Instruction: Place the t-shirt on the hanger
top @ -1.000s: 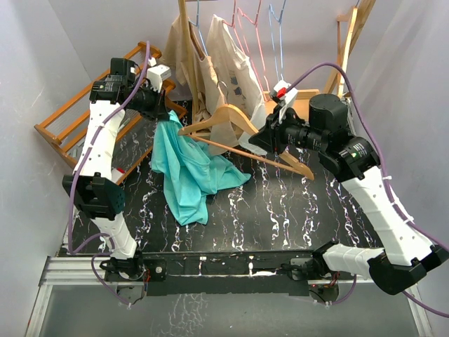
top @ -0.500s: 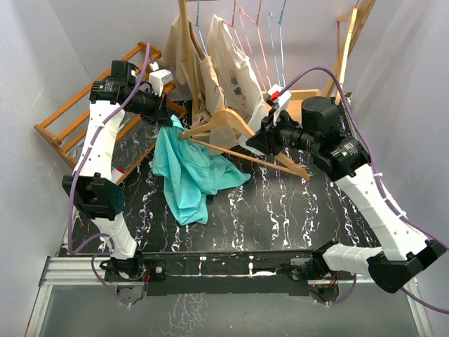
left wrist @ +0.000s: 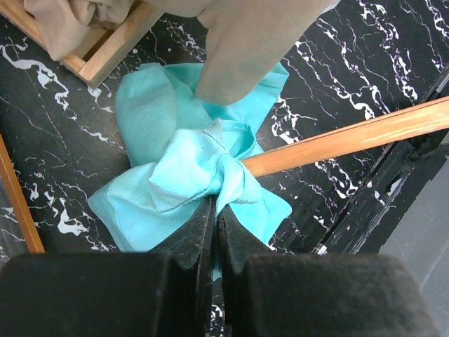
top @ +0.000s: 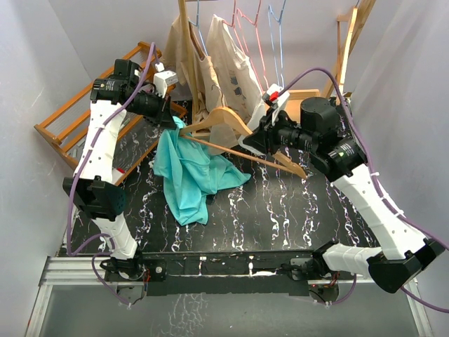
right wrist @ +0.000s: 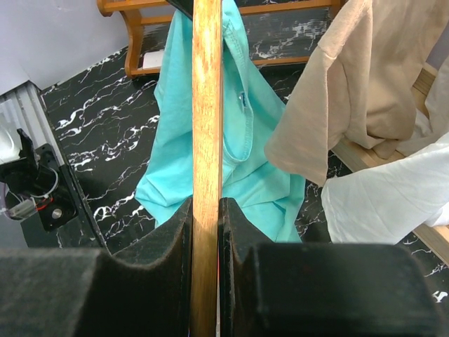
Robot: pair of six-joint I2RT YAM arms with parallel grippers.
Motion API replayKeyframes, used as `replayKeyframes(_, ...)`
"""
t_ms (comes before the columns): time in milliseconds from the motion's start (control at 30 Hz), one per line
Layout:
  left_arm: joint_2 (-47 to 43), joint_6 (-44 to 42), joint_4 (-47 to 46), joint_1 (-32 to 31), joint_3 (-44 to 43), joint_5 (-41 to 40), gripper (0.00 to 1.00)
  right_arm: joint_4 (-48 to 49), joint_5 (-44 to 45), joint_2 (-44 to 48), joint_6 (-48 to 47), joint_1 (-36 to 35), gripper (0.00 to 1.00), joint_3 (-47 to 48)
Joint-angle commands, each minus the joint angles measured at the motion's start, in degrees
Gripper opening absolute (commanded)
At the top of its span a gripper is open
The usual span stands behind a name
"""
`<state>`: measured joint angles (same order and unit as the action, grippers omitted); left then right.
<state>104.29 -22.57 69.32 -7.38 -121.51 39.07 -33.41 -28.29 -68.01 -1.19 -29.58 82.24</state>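
The teal t-shirt (top: 189,172) hangs bunched from my left gripper (top: 170,119), its lower part lying on the black marbled table (top: 280,210). In the left wrist view that gripper (left wrist: 215,205) is shut on a fold of the t-shirt (left wrist: 182,175). My right gripper (top: 254,142) holds the wooden hanger (top: 228,118) tilted above the table. In the right wrist view it (right wrist: 206,203) is shut on the hanger (right wrist: 208,105). The left end of the hanger (left wrist: 351,137) touches the gathered cloth just ahead of my left fingertips. The t-shirt (right wrist: 242,140) lies behind the bar.
Beige printed shirts (top: 228,63) hang at the back, with thin pink and blue wire hangers (top: 258,35) beside them. A wooden rack (top: 74,119) leans at the left wall, and a wooden frame (top: 347,42) stands at the back right. White cloth (right wrist: 393,196) lies by the right arm.
My right arm has moved the hanger only slightly left. My left gripper has shifted right with the t-shirt, so the hanger's left tip now meets the bunched cloth.
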Motion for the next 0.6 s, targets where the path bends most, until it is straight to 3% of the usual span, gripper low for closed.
replayKeyframes(0,-2.73,-0.02,3.11,-1.3,-4.31,3.02,0.0,7.87,-0.56,0.65,0.02,-0.2,0.08,-1.13)
replayKeyframes(300,-1.84,0.64,6.47,-2.82,-10.65,2.85,0.0,14.05,-0.74,3.7,0.79,-0.21,0.08,-6.35)
replayKeyframes(567,-2.59,-1.13,8.23,-6.43,-9.27,0.87,0.0,21.69,-2.41,7.59,1.19,-0.15,0.08,-10.53)
